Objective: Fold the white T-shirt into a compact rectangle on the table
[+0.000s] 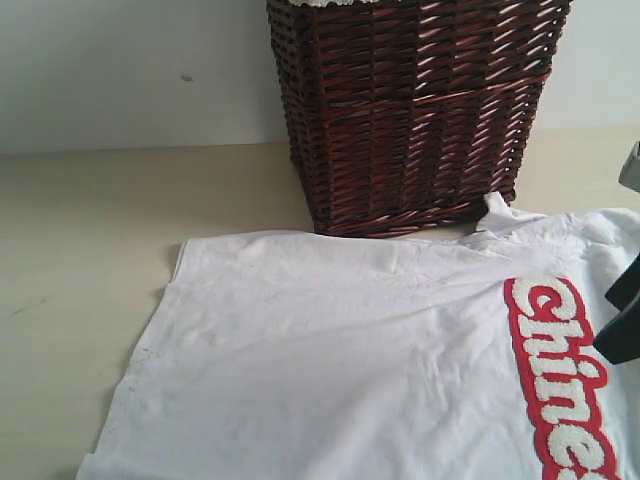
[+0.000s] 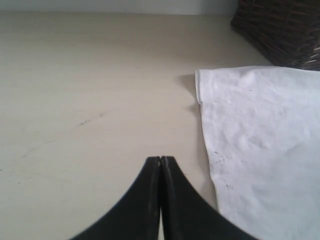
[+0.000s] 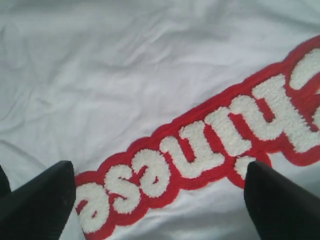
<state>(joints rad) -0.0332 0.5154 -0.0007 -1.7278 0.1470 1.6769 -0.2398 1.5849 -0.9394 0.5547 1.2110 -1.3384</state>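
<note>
T-shirt is lying directly beneath my wide-open right tool; my closed left tool is hovering beside its edge.

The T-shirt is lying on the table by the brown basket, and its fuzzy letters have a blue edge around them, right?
Not quite. The edge around the fuzzy letters is red, not blue; the right wrist view shows it close up. The rest holds: the T-shirt lies on the table by the brown basket.
</note>
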